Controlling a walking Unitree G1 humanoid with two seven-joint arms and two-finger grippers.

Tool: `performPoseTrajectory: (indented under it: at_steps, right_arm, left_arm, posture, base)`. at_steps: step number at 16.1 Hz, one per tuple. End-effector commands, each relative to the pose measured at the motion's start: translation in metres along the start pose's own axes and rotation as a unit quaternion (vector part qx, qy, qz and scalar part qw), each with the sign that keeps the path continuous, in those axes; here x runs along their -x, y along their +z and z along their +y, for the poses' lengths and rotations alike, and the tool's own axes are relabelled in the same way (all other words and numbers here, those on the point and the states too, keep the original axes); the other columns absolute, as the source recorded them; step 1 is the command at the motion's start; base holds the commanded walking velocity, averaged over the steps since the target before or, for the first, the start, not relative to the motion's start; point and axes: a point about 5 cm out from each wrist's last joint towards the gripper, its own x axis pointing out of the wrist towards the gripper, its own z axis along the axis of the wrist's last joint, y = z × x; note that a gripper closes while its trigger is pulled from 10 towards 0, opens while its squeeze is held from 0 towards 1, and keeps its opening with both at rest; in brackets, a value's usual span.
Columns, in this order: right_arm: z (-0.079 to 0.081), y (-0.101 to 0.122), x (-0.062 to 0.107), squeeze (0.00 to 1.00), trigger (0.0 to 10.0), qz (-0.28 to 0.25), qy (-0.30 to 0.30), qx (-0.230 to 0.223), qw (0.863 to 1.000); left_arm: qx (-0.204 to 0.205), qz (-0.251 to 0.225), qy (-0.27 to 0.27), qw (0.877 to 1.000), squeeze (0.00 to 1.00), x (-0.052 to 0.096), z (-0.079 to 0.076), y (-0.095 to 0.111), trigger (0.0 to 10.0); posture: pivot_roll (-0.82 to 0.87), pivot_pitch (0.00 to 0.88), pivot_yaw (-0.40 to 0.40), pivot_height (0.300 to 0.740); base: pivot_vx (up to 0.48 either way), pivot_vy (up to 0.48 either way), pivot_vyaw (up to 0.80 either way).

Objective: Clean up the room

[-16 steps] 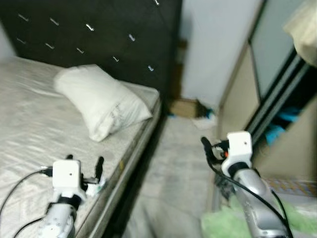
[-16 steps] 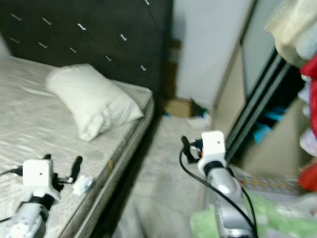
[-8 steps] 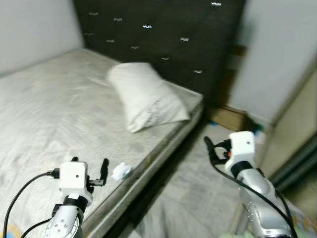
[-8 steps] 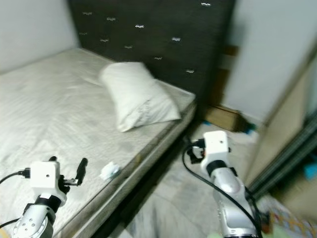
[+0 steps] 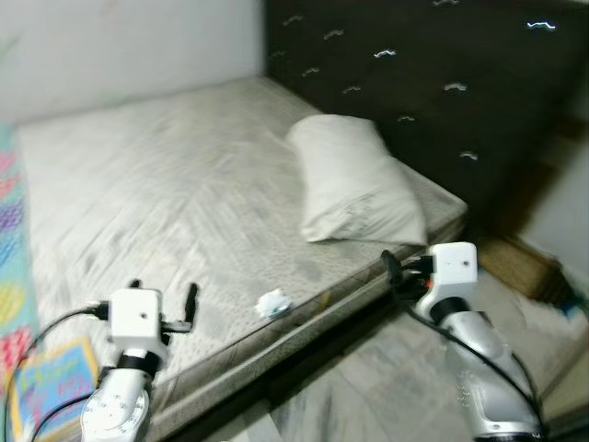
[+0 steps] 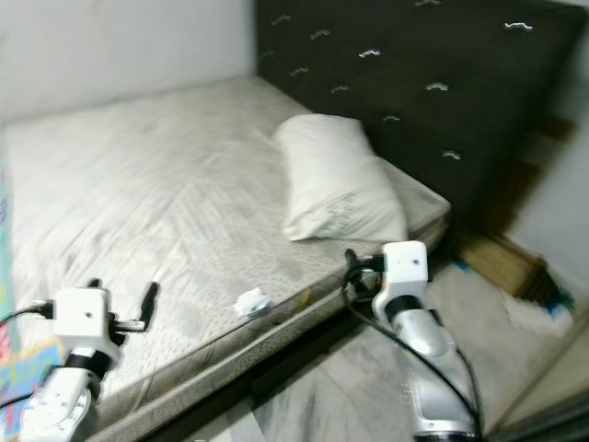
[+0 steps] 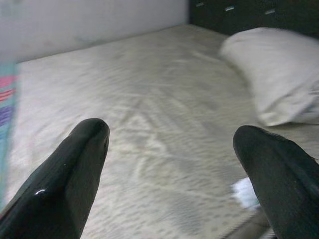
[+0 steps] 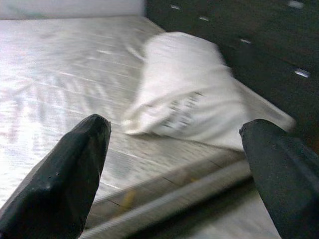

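A small crumpled tissue [image 5: 272, 302] lies near the edge of the bed [image 5: 166, 184], and it looks like the trash to pick up. The left gripper [image 7: 174, 164] is wide open and empty, near it. The right gripper [image 8: 174, 164] is open and empty by the pillow [image 5: 354, 180].

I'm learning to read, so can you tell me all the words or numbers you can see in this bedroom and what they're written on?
No text here can be read.
Pillow: dark marks on the side, maybe print, too blurred to read.
Colourful mat at the mattress edge: bright shapes, no clear letters.
Crumpled paper: no writing visible.
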Motion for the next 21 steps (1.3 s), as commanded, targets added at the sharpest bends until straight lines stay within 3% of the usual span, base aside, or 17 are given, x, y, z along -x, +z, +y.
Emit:
performPoseTrajectory:
  at_steps: [1,5,9,15,21]
  right_arm:
    - [-0.0054,0.0026,0.0011,0.0,10.0,-0.005,-0.007,0.003,1.0]
    - [-0.0092,0.0036,0.0003,0.0,10.0,-0.007,-0.01,0.007,1.0]
    - [0.0,0.0059,0.0006,0.0,10.0,-0.012,0.01,0.016,1.0]
    - [-0.0034,0.0055,0.0027,0.0,10.0,-0.013,0.0,0.01,1.0]
    - [-0.0001,0.0053,0.0023,0.0,10.0,-0.015,0.005,0.001,1.0]
  left_arm:
    - [-0.001,-0.001,-0.003,1.0,0.0,-0.0025,-0.0015,0.001,10.0]
    - [-0.003,0.001,0.018,1.0,0.0,-0.0055,0.0015,-0.0007,10.0]
    - [-0.001,0.005,0.018,1.0,0.0,-0.0026,0.0016,-0.0051,10.0]
    - [-0.006,0.0,0.014,1.0,0.0,-0.0048,0.0009,-0.0033,10.0]
    - [0.002,0.0,0.012,1.0,0.0,-0.0047,0.0023,-0.0031,10.0]
  posture:
    - [-0.01,0.0,-0.055,0.74]
    - [0.0,0.0,-0.055,0.74]
    - [-0.01,0.0,-0.061,0.74]
    - [-0.02,0.0,-0.049,0.74]
    - [-0.01,0.0,-0.049,0.74]
  base:
    - [0.0,0.0,0.8]
    - [0.0,0.0,0.8]
    - [0.0,0.0,0.8]
    - [0.0,0.0,0.8]
    - [0.0,0.0,0.0]
